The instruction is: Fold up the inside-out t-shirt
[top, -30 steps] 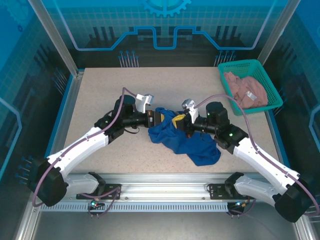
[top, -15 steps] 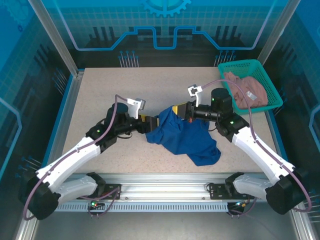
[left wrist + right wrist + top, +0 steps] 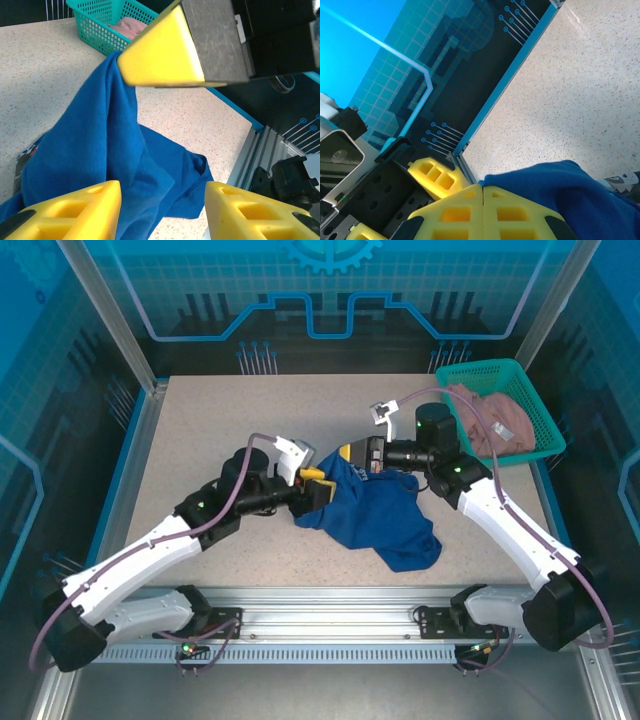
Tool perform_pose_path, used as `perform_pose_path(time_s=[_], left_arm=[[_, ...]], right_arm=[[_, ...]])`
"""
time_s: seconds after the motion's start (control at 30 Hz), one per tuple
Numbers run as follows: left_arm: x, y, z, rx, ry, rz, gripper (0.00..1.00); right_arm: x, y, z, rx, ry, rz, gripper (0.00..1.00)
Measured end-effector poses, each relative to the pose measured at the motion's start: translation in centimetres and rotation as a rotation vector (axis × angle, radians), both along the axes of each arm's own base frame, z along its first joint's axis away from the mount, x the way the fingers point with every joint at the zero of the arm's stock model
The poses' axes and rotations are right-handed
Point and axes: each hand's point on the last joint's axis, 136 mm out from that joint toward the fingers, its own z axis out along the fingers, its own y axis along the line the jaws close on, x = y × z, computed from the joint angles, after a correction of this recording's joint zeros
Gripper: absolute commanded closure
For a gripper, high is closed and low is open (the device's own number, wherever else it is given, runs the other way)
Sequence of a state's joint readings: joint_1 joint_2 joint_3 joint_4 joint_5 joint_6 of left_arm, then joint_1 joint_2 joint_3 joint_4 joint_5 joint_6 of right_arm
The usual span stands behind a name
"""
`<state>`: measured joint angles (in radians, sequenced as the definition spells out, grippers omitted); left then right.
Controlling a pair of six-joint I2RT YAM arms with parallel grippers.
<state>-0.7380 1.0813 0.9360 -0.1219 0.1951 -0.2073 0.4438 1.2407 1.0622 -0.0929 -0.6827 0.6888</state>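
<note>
The inside-out t-shirt [image 3: 375, 515] lies crumpled in royal blue at the table's middle, one edge lifted. My right gripper [image 3: 350, 455] is shut on that raised edge; in its wrist view the yellow fingertips [image 3: 482, 192] meet with blue cloth [image 3: 565, 185] coming out beside them. My left gripper [image 3: 316, 490] sits just left of the shirt, open. In the left wrist view its jaws [image 3: 162, 210] stand well apart, the hanging cloth [image 3: 105, 145] lies just beyond them, and the right gripper's fingers [image 3: 165, 50] pinch the cloth above.
A teal basket [image 3: 480, 368] holding a pinkish garment [image 3: 495, 420] stands at the table's back right corner, close behind the right arm; it is also in the left wrist view [image 3: 95, 17]. Bare speckled tabletop [image 3: 220, 410] stretches to the back left.
The right gripper has carried the shirt's edge up and toward the back. The left gripper let go, drew back to the left, then came in again beside the shirt with jaws apart.
</note>
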Motion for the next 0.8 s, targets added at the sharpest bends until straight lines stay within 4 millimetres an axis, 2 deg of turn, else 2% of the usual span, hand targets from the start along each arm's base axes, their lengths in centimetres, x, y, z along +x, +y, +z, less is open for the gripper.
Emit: perform_pose_path(time_s=[0.23,0.43,0.6,0.63,0.67,0.73,0.8], left_arm=[[2.4,-1.3,-1.5,0.052,0.037,0.041,0.53],[3.7,-1.9,-2.6,0.066,0.066,0.066,0.84],[4.0,-2.3,-2.3,0.030,0.080,0.068,1.00],[4.0,-2.4,-2.0,0.008,0.091,0.067,1.00],[4.0,-2.5,-1.7,-0.011,0.099,0.062,1.00],[4.1,-2.3,-1.0,-0.066,0.121,0.051,1.00],[4.2,-1.7,-0.5,-0.127,0.145,0.045,1.00]], right_arm=[[0.0,0.1,0.1,0.013,0.019,0.000,1.00],[0.0,0.1,0.2,0.015,0.020,0.000,1.00],[0.0,-0.1,-0.1,-0.002,0.010,-0.006,1.00],[0.0,-0.3,-0.3,-0.017,0.005,-0.015,0.97],[0.0,-0.5,-0.6,-0.036,0.000,-0.026,0.90],[0.0,-1.2,-1.2,-0.087,-0.025,-0.049,0.70],[-0.2,-2.2,-1.5,-0.139,-0.064,-0.078,0.62]])
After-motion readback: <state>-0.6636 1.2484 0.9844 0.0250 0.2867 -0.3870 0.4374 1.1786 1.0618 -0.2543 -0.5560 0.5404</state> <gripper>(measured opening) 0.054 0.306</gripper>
